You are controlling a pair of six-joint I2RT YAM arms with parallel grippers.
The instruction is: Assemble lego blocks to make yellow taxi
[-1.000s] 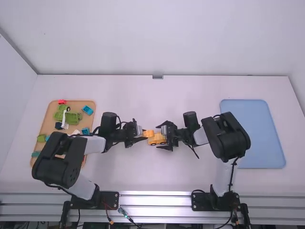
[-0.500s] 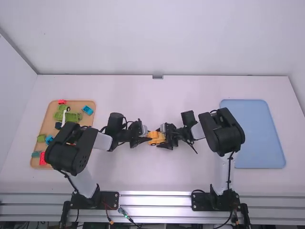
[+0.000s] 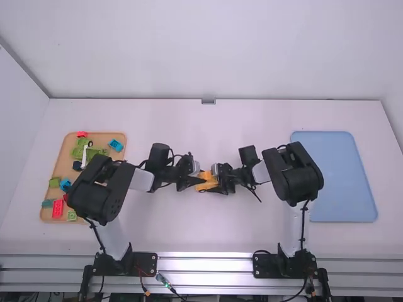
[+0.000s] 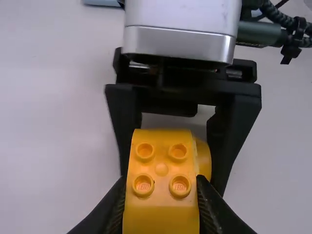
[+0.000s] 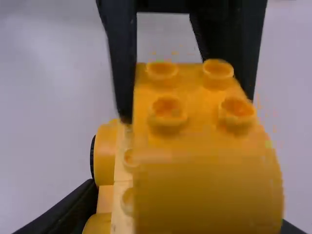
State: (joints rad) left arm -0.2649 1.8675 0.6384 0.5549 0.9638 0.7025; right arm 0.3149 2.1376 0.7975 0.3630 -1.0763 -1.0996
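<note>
Near mid-table in the high view, my left gripper (image 3: 199,180) meets my right gripper (image 3: 219,182) around the yellow pieces. A yellow block with four studs (image 4: 162,168) sits between the closed fingers of my left gripper (image 4: 161,207). In the right wrist view this block (image 5: 195,146) stands over the yellow car base (image 5: 106,197), covering much of it; whether they are pressed fully together I cannot tell. My right gripper, its finger (image 5: 61,217) against the base's side, is shut on the base. Dark wheels are partly visible.
At the left, a tan tray (image 3: 62,165) carries green, blue and red pieces. A blue tray (image 3: 343,179) lies on the right. Both forearms reach low across the table's middle.
My left gripper has carried the studded block rightward, from beside the car base to over it. The right arm shifted slightly left, then held still.
</note>
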